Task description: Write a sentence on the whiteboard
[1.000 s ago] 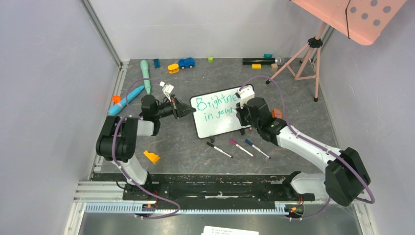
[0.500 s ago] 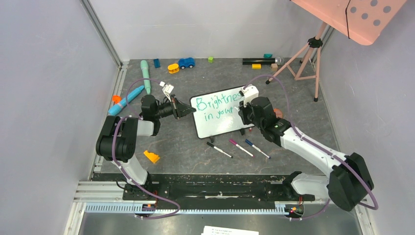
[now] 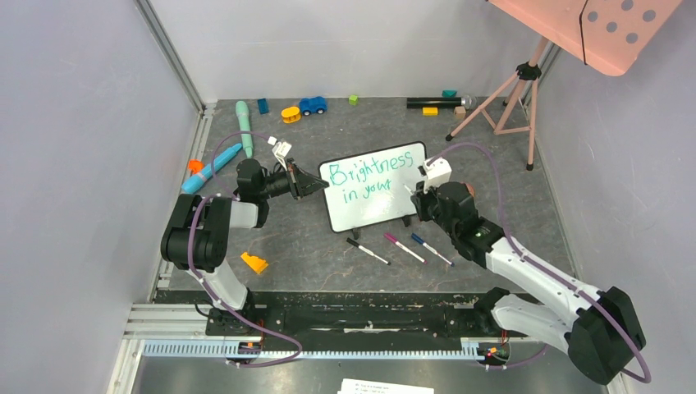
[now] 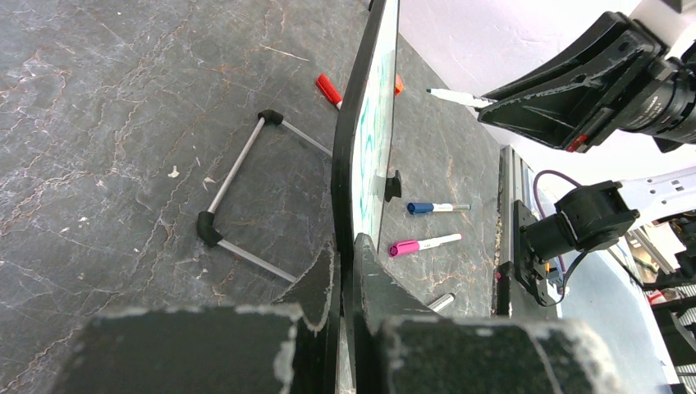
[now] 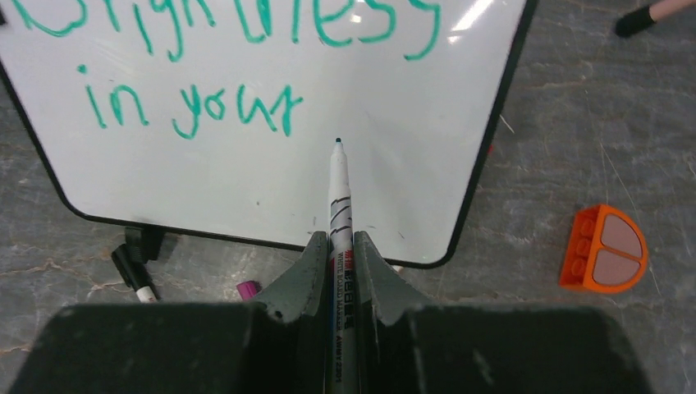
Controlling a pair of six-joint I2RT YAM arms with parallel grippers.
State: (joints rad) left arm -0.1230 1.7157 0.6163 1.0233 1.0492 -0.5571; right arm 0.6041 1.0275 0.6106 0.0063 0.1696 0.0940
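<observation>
The board (image 3: pixel 382 212) is stood on the counter (image 3: pixel 312 246), its left edge clamped by the left pincer (image 3: pixel 317 185). A marker (image 5: pixel 339 193) is clamped in the right pincer (image 5: pixel 338 246). Its axis is aimed at the blank area just right of the sentence (image 5: pixel 193 111), and the tip is seemingly held off the surface.
</observation>
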